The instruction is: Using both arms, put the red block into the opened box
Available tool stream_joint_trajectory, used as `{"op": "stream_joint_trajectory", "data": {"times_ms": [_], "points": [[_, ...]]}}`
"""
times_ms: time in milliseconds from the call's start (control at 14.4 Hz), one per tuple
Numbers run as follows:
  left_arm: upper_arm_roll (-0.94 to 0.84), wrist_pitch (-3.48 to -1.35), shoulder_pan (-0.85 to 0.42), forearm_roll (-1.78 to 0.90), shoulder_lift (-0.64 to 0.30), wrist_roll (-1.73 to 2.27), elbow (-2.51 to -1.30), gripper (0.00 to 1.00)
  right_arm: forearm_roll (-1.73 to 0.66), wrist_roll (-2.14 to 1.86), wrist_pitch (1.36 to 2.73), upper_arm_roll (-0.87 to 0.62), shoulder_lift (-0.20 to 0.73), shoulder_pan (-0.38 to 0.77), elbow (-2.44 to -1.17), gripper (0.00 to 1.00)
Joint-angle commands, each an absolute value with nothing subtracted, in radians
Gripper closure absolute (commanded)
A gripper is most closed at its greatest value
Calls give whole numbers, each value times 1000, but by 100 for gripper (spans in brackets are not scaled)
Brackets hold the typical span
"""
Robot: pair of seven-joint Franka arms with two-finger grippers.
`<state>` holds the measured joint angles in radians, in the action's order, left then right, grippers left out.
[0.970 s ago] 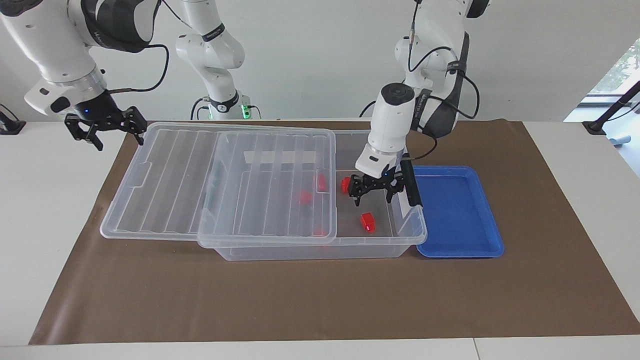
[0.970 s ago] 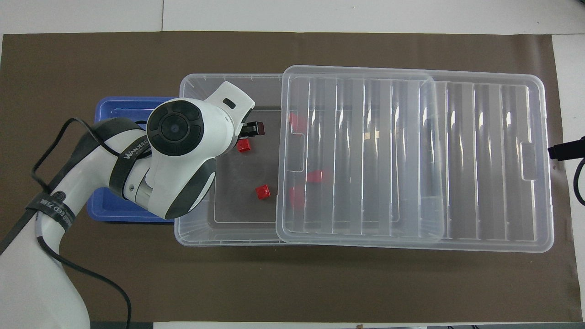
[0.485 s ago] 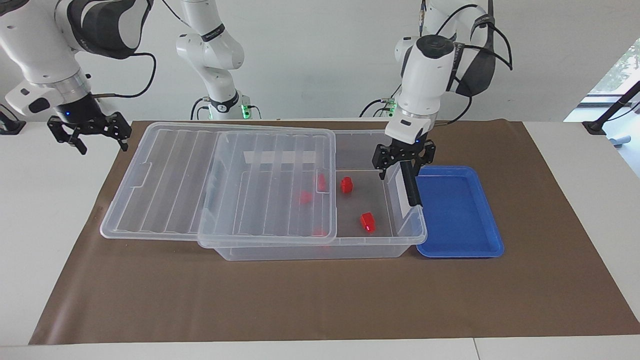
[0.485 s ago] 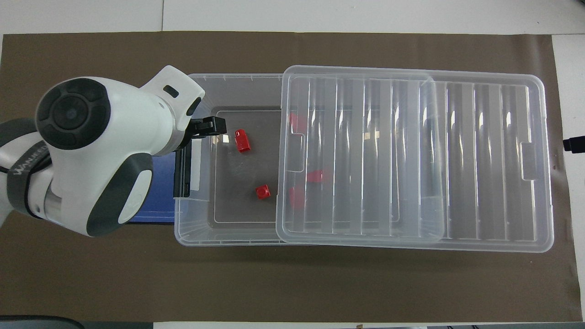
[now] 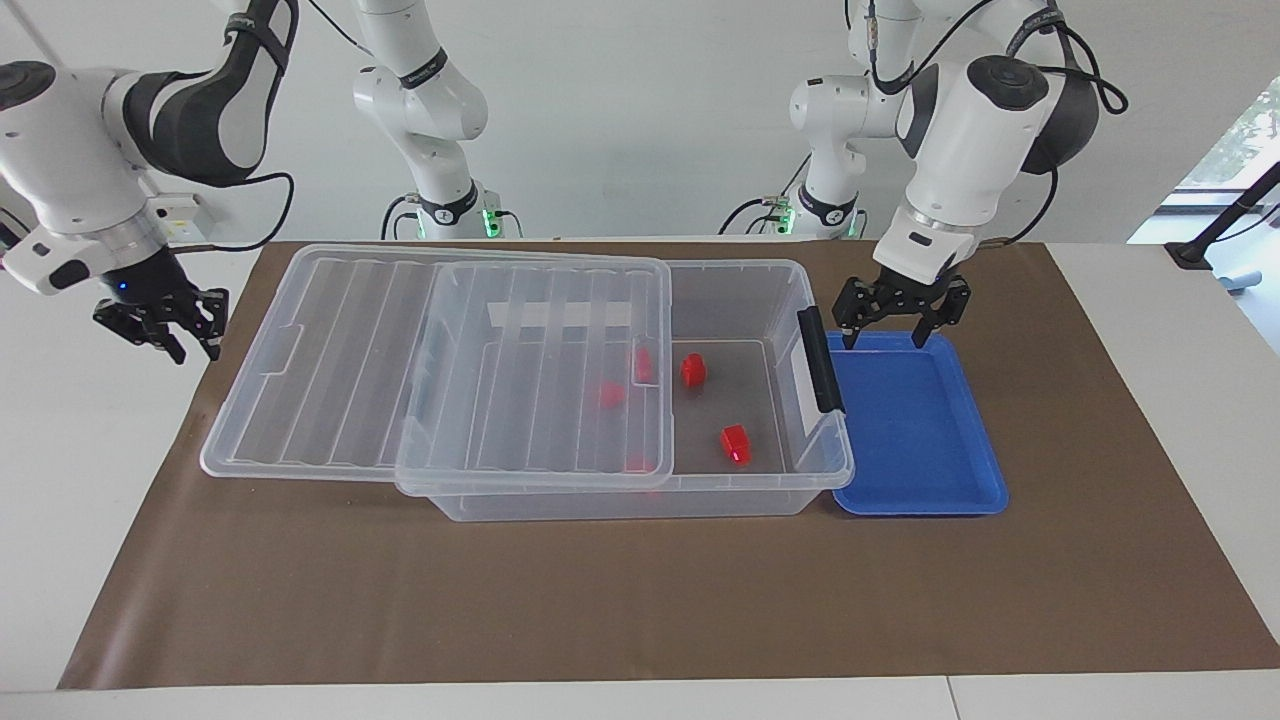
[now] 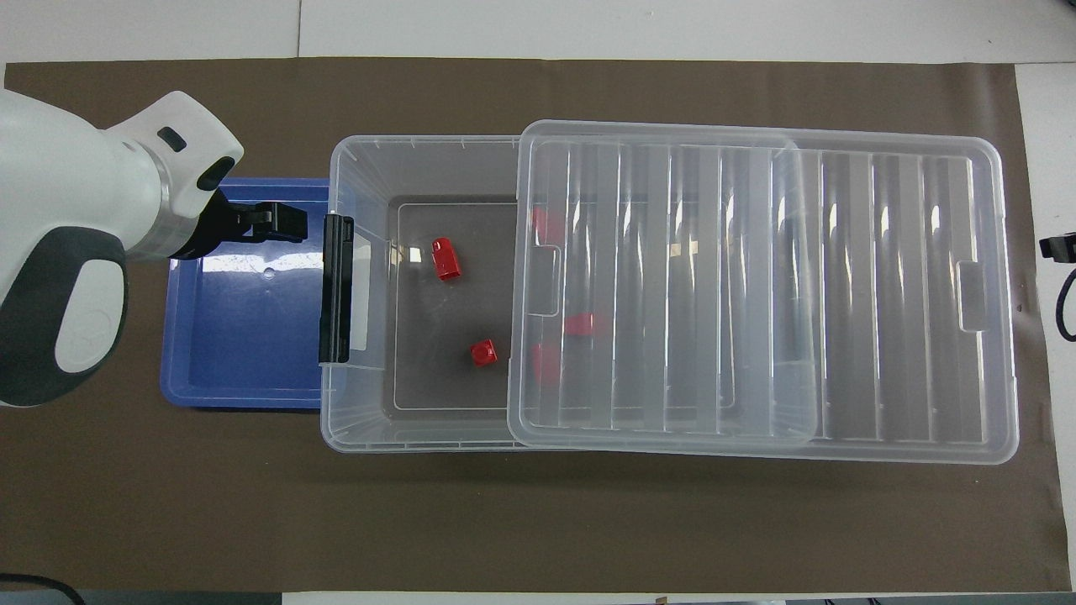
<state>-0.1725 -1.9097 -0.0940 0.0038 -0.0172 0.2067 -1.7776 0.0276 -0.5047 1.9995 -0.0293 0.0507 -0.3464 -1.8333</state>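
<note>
My left pincer hangs spread and empty over the tray. The tray under it holds no block.

The box sits just beside this pincer, toward my right arm's end, its black latch close by. The lid is slid half off. Two red blocks lie on the open floor, and more show red through the lid.

My right pincer moves in the air past the lid's end. It is partly open; whether it is still closing I cannot tell.

I judge the placing step done, with nothing left to fetch. If the lid is to be shut next, the right pincer must take the lid's end and slide it toward the latch while the left stays clear.
</note>
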Motion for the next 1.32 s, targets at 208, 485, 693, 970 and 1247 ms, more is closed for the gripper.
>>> {"op": "stream_joint_trajectory", "data": {"times_ms": [208, 485, 693, 970, 1247], "points": [[-175, -1815, -8, -15, -11, 69, -1723, 0, 9, -487, 2042, -37, 63, -380, -1893, 100], [-77, -1706, -38, -15, -11, -49, -1654, 0, 9, -421, 2036, -46, 63, -350, -1901, 100], [-42, -1634, -38, -17, -12, -121, -1592, 0, 9, -385, 2031, -46, 61, -328, -1901, 100], [14, -1580, -43, -64, -15, -137, -1548, 0, 9, -356, 2033, -48, 61, -292, -1901, 100], [12, -1539, -44, -63, -11, -137, -1551, 0, 9, -325, 2033, -49, 61, -282, -1901, 100]]}}
